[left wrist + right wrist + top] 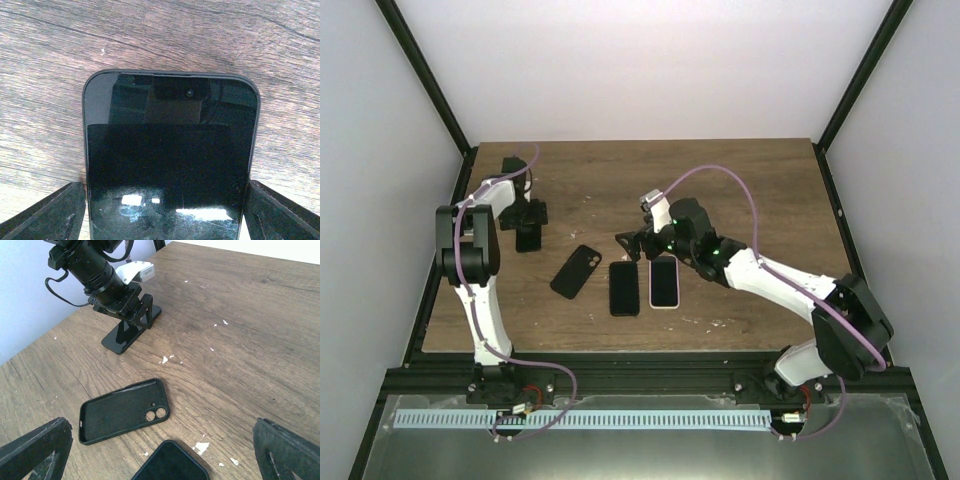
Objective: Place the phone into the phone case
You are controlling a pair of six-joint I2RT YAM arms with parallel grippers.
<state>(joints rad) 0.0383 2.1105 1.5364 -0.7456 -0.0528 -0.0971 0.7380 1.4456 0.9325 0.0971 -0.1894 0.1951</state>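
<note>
A black phone (170, 150) lies screen up on the wooden table at the far left, also seen in the top view (528, 240). My left gripper (167, 220) is closing on its two long edges, low over the table (528, 226). An empty black phone case (120, 412) lies open side up, left of centre (576, 271). A second black phone (624, 288) lies to the right of the case, with its top corner in the right wrist view (170, 465). My right gripper (162, 450) is wide open and empty above the case and this second phone (636, 247).
A white phone (664, 283) lies next to the second black phone under my right arm. Small white flecks (165, 359) dot the wood. The left arm's wrist (95, 270) stands beyond the case. Black frame posts and white walls bound the table.
</note>
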